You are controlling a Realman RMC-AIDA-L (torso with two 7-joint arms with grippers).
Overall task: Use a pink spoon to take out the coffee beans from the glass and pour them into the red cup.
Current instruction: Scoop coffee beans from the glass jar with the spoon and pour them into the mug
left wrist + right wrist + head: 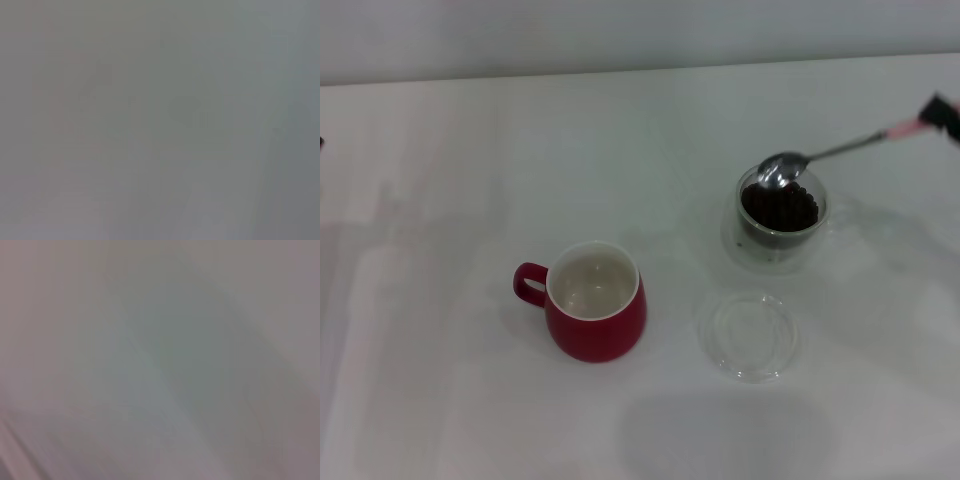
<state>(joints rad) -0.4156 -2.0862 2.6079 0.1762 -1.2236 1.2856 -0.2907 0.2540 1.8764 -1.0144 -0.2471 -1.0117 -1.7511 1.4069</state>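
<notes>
On the white tabletop (pixel 460 200), the right end effector (pixel 942 116), clamped on the pink spoon (pixel 830 152), holds its bowl over the coffee beans (pixel 780 207) in the glass (pixel 780 222); the red cup (pixel 593 300) stands apart.

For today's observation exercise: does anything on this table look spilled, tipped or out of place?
Nothing stands out. The red cup and the glass of coffee beans stand upright, no beans lie loose, and the pink spoon sits over the glass.

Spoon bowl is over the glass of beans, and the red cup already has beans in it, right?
Not quite. The head view shows the pink spoon bowl over the glass of coffee beans, held by the right gripper, but the red cup is empty.
</notes>
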